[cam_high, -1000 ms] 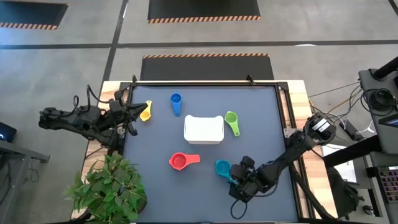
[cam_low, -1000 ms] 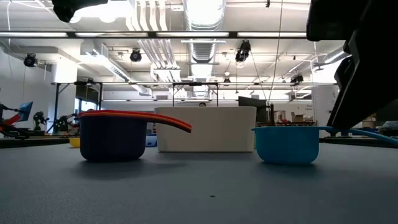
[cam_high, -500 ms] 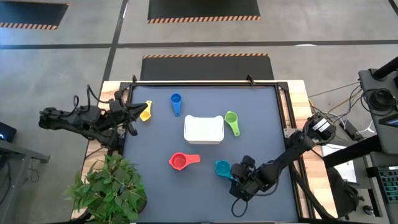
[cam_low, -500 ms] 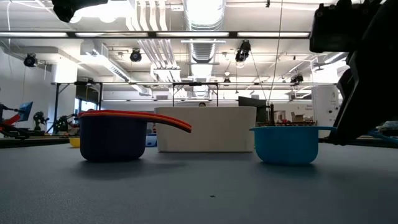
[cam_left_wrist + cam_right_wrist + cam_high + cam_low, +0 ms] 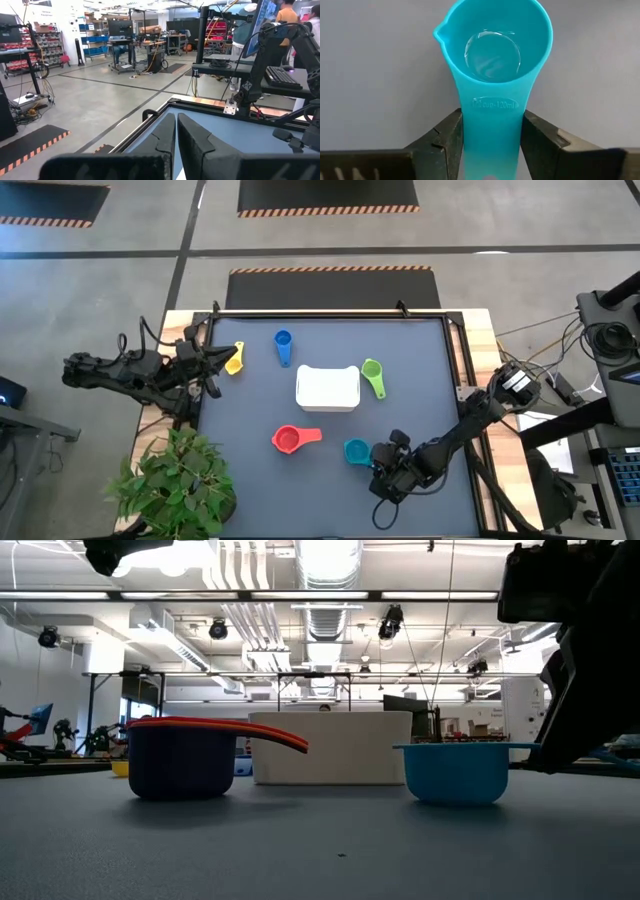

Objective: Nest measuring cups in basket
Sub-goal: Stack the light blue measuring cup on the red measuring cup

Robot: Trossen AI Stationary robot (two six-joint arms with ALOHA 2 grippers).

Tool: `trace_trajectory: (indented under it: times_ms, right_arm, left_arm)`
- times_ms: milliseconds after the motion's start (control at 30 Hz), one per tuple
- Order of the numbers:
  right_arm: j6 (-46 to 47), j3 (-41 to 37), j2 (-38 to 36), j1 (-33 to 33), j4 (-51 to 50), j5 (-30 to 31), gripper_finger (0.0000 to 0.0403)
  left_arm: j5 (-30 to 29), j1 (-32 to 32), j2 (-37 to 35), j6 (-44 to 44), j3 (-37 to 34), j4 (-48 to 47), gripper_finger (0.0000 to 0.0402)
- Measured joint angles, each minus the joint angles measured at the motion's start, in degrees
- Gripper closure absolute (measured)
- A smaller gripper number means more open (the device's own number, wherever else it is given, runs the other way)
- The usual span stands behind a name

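Right gripper [image 5: 491, 142] fingers [image 5: 449, 135] pinch the teal cup [image 5: 495, 65] by its handle, one each side, bowl just ahead of the tips on the mat. Light, stiff, slick plastic; the handle looks like the right hold. Right arm low, reaching in. Basket [image 5: 327, 388] well beyond. Left gripper [image 5: 176, 135] closed, empty, at table edge.

I see my dark table mat [image 5: 250, 410] carrying the white basket [image 5: 327, 388] and yellow [image 5: 235, 361], blue [image 5: 283, 343], green [image 5: 373, 373], red [image 5: 290, 439] and teal [image 5: 357, 450] cups.

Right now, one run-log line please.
right gripper: closed on teal cup handle | left gripper: shut, idle at table edge | basket: no cups visible inside
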Motion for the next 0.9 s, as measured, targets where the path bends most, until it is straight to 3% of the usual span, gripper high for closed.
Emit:
trace_trajectory:
  times_ms: [200,500,900]
  right_arm:
    - [-2.45,0.00,-2.71,-1.31,-0.95,-0.53,0.0244]
    - [-14.90,3.82,-4.57,-10.05,-1.37,-11.92,0.0244]
    - [-31.20,14.03,-4.53,-16.23,-4.01,-18.10,0.0248]
  left_arm:
    - [0.00,-0.01,0.00,0.00,0.00,0.00,0.0402]
    - [0.00,0.00,-0.07,0.00,0.00,0.02,0.0402]
    - [0.00,0.01,-0.09,0.46,0.00,0.04,0.0402]
